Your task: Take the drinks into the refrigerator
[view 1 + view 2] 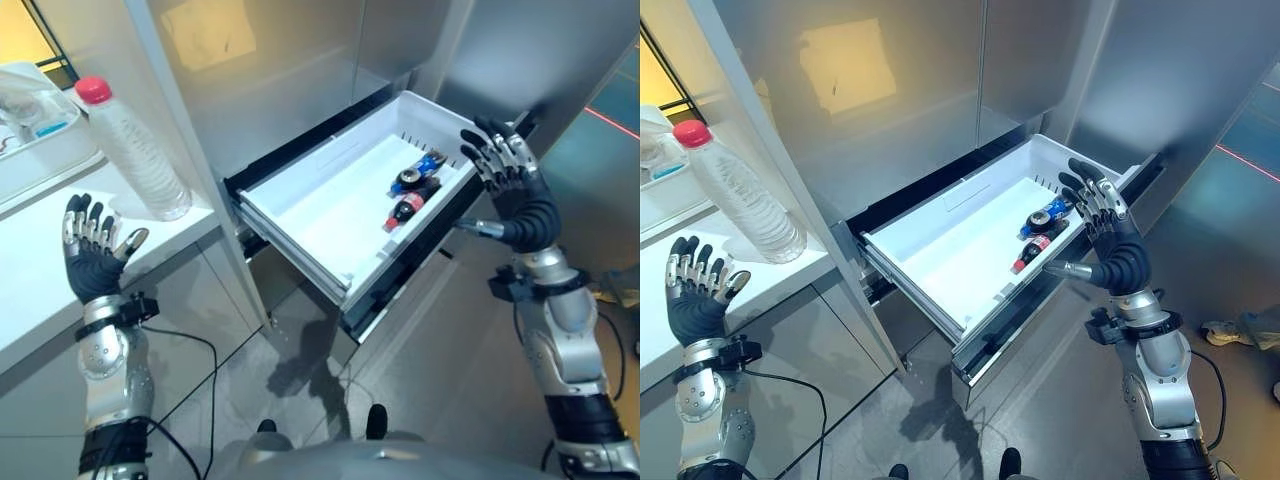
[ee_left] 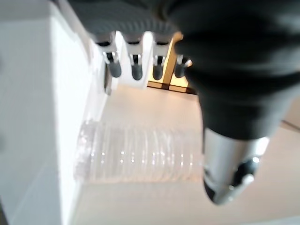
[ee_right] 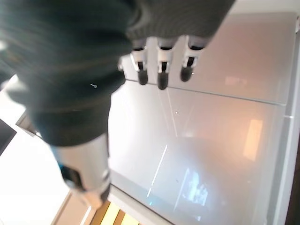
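While the white plastic drawer (image 1: 300,215) of the shiny grey refrigerator (image 1: 300,70) is pulled out, two small dark bottles (image 1: 412,195) lie inside it. A tall, clear, ridged bottle with a red cap (image 1: 135,150) stands on the white table (image 1: 40,290). The left hand (image 1: 92,245) near it and the right hand (image 1: 505,165) by the drawer both have straight fingers and hold nothing.

white drawer (image 1: 320,215), clear ribbed bottle (image 1: 135,150), red cap (image 1: 93,89)

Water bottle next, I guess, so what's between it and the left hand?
Bare white counter; the left hand, open, isn't touching the water bottle, seen in the left eye view.
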